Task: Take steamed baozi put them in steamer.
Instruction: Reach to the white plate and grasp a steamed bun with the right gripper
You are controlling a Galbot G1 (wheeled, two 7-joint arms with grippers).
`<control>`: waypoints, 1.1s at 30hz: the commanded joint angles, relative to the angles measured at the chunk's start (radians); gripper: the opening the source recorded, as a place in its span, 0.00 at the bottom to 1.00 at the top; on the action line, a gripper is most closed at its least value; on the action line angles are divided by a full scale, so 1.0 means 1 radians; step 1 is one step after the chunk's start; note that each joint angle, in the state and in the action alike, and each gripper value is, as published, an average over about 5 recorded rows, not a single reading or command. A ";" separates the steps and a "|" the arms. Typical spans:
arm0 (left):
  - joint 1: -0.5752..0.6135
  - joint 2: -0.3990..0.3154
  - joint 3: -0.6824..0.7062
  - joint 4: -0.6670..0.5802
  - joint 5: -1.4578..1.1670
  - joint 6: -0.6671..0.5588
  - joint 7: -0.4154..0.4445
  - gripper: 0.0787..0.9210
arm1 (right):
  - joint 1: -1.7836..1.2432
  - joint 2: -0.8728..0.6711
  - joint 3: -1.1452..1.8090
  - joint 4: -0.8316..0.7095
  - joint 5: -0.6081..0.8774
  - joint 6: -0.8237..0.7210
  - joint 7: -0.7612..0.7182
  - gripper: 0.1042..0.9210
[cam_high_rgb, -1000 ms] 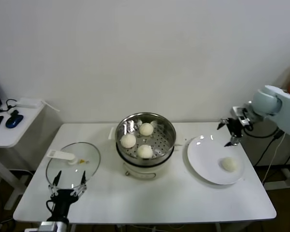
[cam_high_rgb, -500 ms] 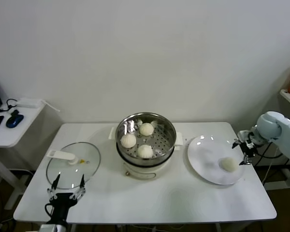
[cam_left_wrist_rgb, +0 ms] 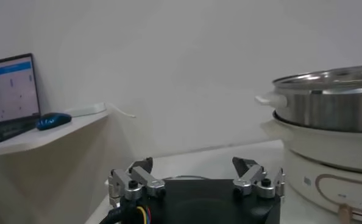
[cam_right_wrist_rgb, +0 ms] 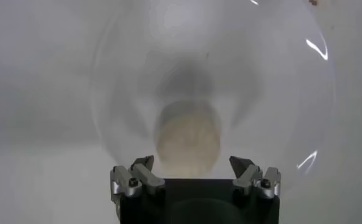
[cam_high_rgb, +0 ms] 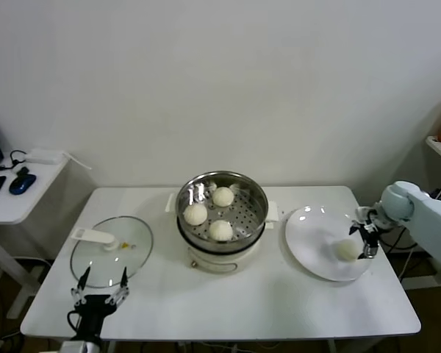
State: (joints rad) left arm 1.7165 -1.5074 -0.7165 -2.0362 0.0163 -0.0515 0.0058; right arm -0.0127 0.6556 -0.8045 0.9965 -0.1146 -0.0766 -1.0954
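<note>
The steel steamer (cam_high_rgb: 221, 204) stands mid-table on its cream base and holds three baozi (cam_high_rgb: 195, 214) (cam_high_rgb: 223, 196) (cam_high_rgb: 220, 230) on its perforated tray. A fourth baozi (cam_high_rgb: 346, 250) lies on the white plate (cam_high_rgb: 312, 243) at the right. My right gripper (cam_high_rgb: 366, 241) is open just right of that baozi, low over the plate; in the right wrist view the baozi (cam_right_wrist_rgb: 188, 139) lies just ahead of the open jaws (cam_right_wrist_rgb: 192, 164). My left gripper (cam_high_rgb: 100, 292) is open and empty near the table's front left; it also shows in the left wrist view (cam_left_wrist_rgb: 194, 167).
The round glass lid (cam_high_rgb: 111, 250) with a white handle lies flat on the table's left side, just behind my left gripper. A side table (cam_high_rgb: 15, 195) with a blue mouse stands at the far left. The steamer's side (cam_left_wrist_rgb: 327, 109) shows in the left wrist view.
My right gripper has come down and toward the front from above the plate's far right edge to beside the baozi on the plate. The left arm has barely moved.
</note>
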 commanded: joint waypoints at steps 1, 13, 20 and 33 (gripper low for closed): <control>-0.004 -0.001 0.000 0.006 0.003 0.002 -0.002 0.88 | -0.034 0.054 0.027 -0.062 0.015 -0.009 0.001 0.88; -0.010 -0.001 0.000 0.011 0.004 0.003 -0.005 0.88 | -0.031 0.065 0.022 -0.074 0.008 -0.009 -0.006 0.88; -0.009 -0.001 0.000 0.011 0.003 0.002 -0.005 0.88 | -0.028 0.059 0.022 -0.072 0.010 -0.008 -0.009 0.80; -0.009 -0.003 0.001 0.006 0.003 0.001 -0.006 0.88 | 0.084 0.036 -0.079 -0.015 0.109 -0.032 -0.005 0.67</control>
State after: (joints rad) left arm 1.7083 -1.5094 -0.7164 -2.0272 0.0196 -0.0493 0.0006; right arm -0.0213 0.7012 -0.7955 0.9425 -0.0871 -0.0901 -1.1014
